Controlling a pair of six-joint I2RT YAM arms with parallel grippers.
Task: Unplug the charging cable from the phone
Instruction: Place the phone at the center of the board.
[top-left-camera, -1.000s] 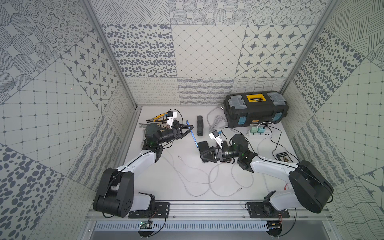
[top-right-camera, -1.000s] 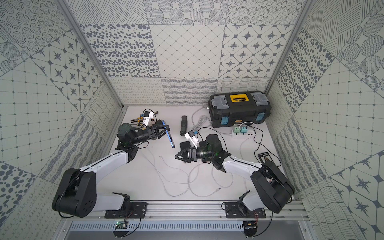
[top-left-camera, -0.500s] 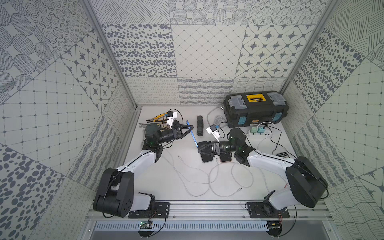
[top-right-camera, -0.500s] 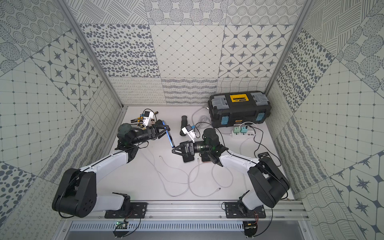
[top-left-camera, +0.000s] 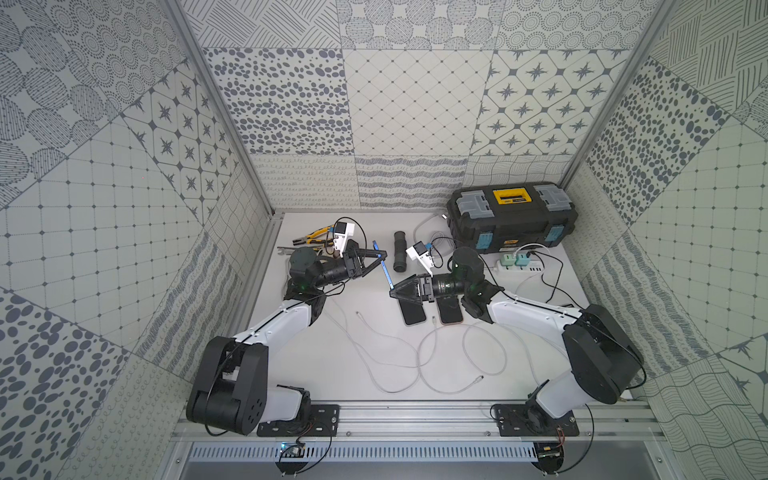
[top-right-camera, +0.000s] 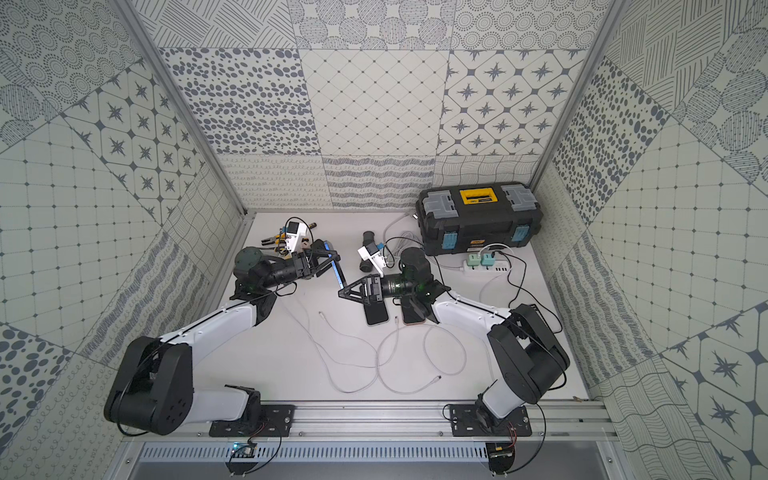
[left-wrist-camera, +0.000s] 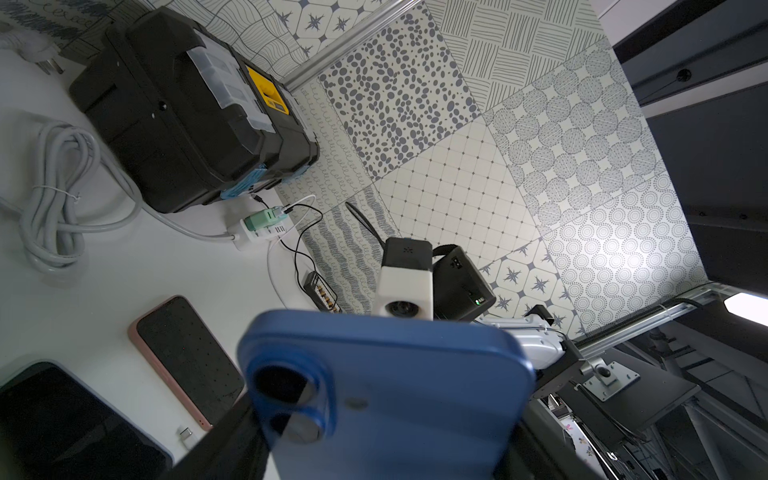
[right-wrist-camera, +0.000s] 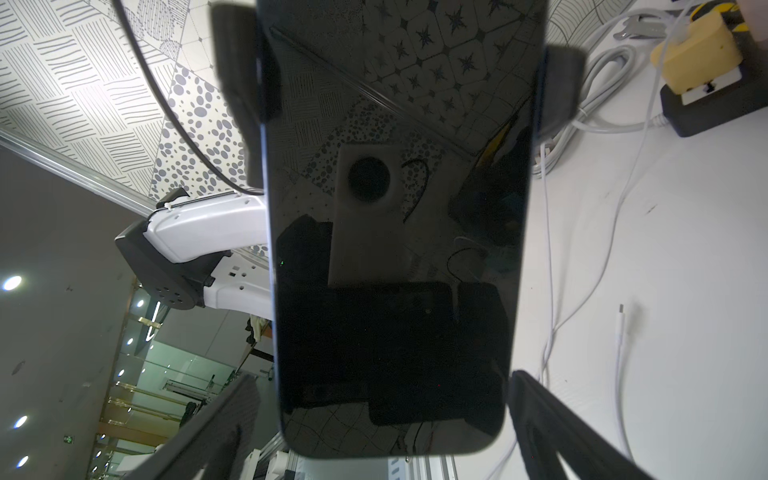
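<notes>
Right hand (top-left-camera: 392, 293), open, has advanced to the blue phone (top-left-camera: 386, 274) gripped by left hand (top-left-camera: 384, 255)

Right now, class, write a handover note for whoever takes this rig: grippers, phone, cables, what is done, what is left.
Left gripper: shut on the blue phone, held above the table.
Right gripper: open, fingers flanking the phone's free end.
White cables: loose on the table, plug ends free.
Done: no cable seen in the blue phone.
Left: probably pass the phone over or set it down.
</notes>
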